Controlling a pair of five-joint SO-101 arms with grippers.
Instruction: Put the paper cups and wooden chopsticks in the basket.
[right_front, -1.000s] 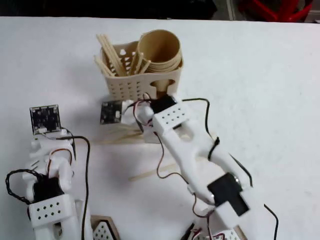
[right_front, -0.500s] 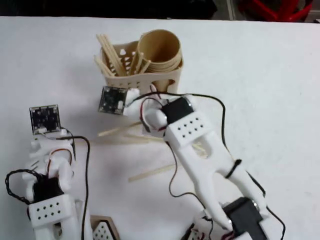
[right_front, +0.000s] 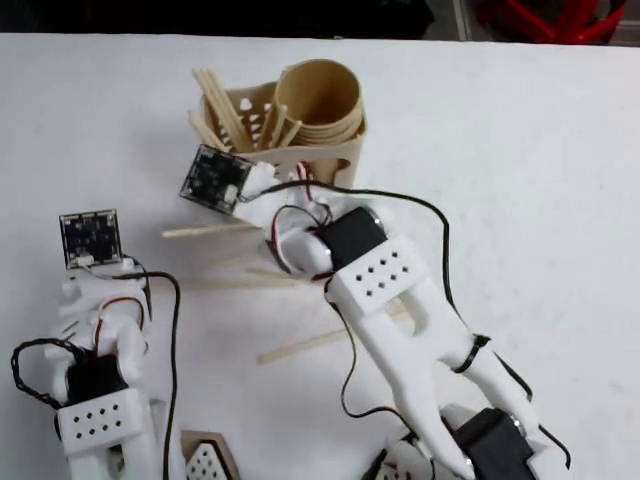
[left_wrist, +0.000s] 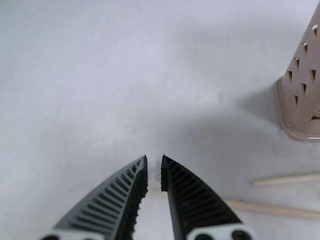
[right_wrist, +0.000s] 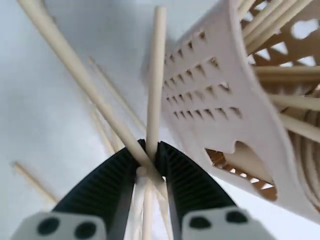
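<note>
Your left arm (right_front: 95, 400) sits at the near left corner of the table (right_front: 520, 150). In its wrist view the left gripper (left_wrist: 154, 162) has its black ribbed jaws drawn together to a thin slit with nothing between them, low over bare white table. Past it that view picks up two loose chopsticks (left_wrist: 272, 209) lying flat and one corner of the basket (left_wrist: 300, 100). From above, more of these pale, thin wooden sticks lie scattered on the table between the two arms, in front of the basket. The basket is a cream plastic tub with perforated walls, standing near the far edge, left of the middle. It holds a bundle of basket chopsticks (right_front: 222, 105) leaning up out of its left side and a nested stack of tan paper cups (right_front: 320, 95) on its right. Your right arm (right_front: 370, 270) stretches from the near edge to the basket's front wall, and from above its wrist hides the fingers. The right wrist view shows what the high view cannot. The right gripper (right_wrist: 151, 149) is clamped on two held chopsticks (right_wrist: 156, 75) that cross at the jaws and fan apart, raised just beside the basket's wall.
</note>
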